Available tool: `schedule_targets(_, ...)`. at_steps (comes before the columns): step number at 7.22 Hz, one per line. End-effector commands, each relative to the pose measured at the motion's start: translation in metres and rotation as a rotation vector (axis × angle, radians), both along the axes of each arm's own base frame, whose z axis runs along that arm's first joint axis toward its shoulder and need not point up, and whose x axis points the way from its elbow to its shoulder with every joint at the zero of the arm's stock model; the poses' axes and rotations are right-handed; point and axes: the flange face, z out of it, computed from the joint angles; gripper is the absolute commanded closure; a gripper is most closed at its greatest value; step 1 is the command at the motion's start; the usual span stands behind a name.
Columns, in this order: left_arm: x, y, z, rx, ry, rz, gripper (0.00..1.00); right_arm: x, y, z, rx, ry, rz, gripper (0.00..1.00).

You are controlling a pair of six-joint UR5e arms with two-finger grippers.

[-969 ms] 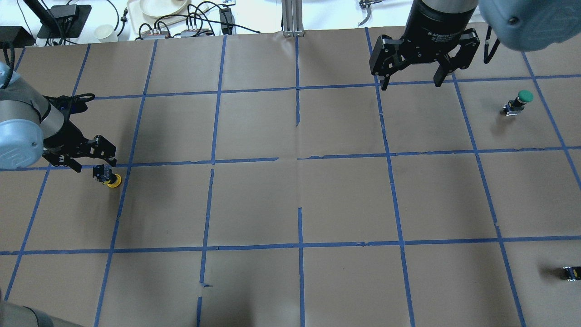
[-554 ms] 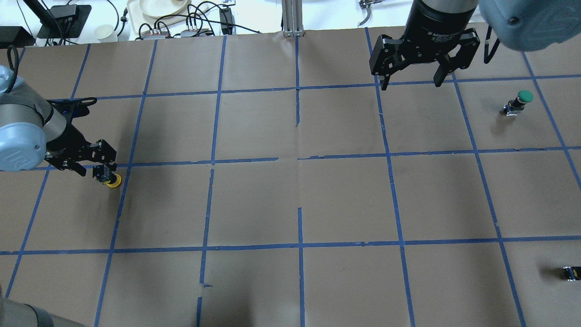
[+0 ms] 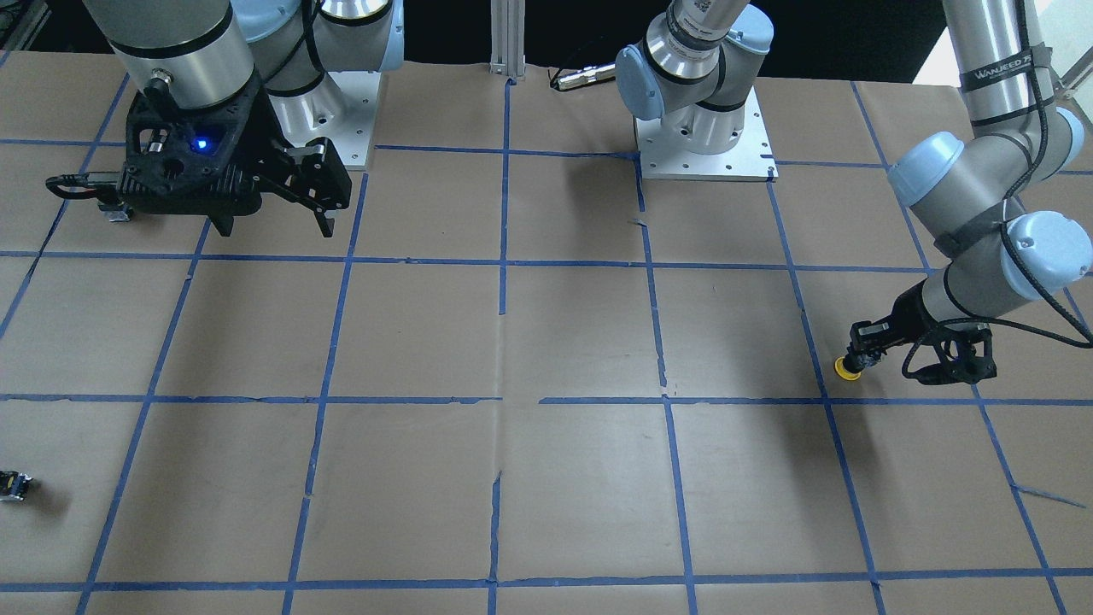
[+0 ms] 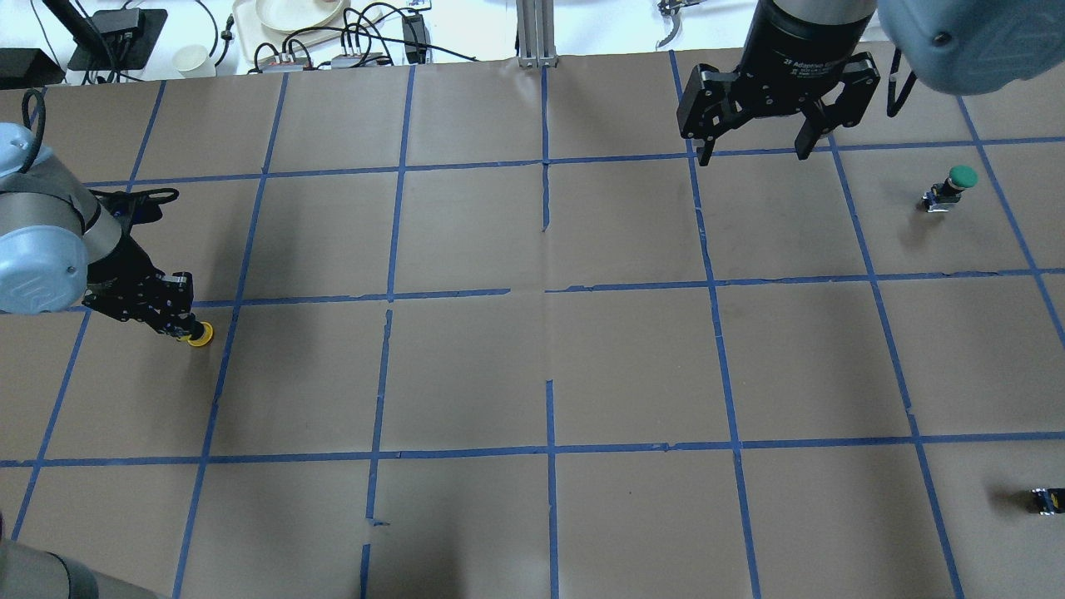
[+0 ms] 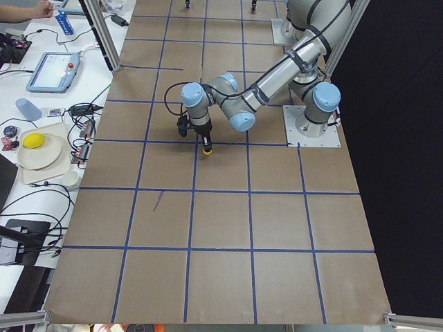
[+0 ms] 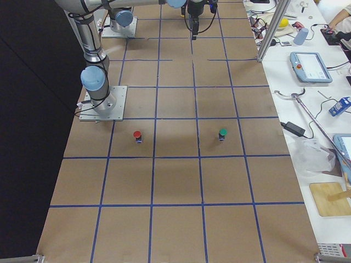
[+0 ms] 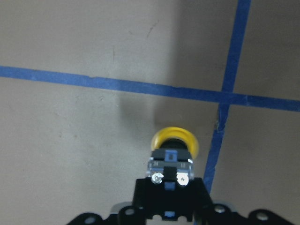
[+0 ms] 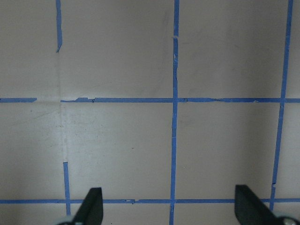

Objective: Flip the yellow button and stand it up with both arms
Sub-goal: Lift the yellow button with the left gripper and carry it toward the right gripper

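Observation:
The yellow button is at the table's left side, beside a blue tape line. Its yellow cap points away from the gripper, down toward the paper, and its dark body is between the jaws. My left gripper is shut on that body and is held low and tilted; it also shows in the front view. The button shows there too and in the left view. My right gripper is open and empty, high over the far right of the table.
A green-capped button stands at the right, also in the right view, with a red-capped button nearer the robot. A tiny dark part lies at the near right edge. Cables and dishes lie beyond the far edge.
My left gripper was open around the yellow button and has shut on its body, shifting slightly down. The right arm has not moved.

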Motion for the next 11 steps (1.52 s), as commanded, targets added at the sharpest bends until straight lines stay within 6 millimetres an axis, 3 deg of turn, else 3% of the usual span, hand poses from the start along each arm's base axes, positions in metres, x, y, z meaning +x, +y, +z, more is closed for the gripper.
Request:
schedule_targets(1, 0.0, -0.001, 0.013, -0.005, 0.003, 0.003, 1.0, 0.001, 0.0, 0.0, 0.0, 0.0, 0.001, 0.0)
schedule_targets(2, -0.009, -0.005, 0.034, -0.021, 0.007, 0.006, 1.0, 0.0, 0.0, 0.0, 0.0, 0.0, 0.0, 0.0)
schedule_targets(3, -0.031, -0.015, 0.107, 0.02, 0.087, 0.048, 1.0, 0.0, 0.0, 0.0, 0.0, 0.0, 0.0, 0.0)
schedule_targets(5, -0.086, -0.032, 0.187, 0.112, 0.372, 0.254, 1.0, 0.0, 0.0, 0.0, 0.0, 0.0, 0.0, 0.0)
schedule_targets(6, -0.116, -0.038, 0.204, 0.122, 0.529, 0.296, 1.0, 0.0, 0.0, 0.0, 0.0, 0.002, 0.0, 0.0)
schedule_targets(8, -0.183, -0.045, 0.206, 0.154, 0.789, 0.397, 1.0, -0.006, -0.002, 0.002, 0.002, 0.002, -0.012, 0.0)
schedule_targets(9, -0.226, -0.044, 0.205, 0.187, 0.928, 0.454, 1.0, -0.02, -0.006, 0.003, 0.002, -0.011, -0.041, 0.0)
schedule_targets(11, -0.267, -0.046, 0.199, 0.223, 1.158, 0.546, 1.0, -0.069, -0.003, 0.001, 0.112, -0.124, -0.155, 0.0)
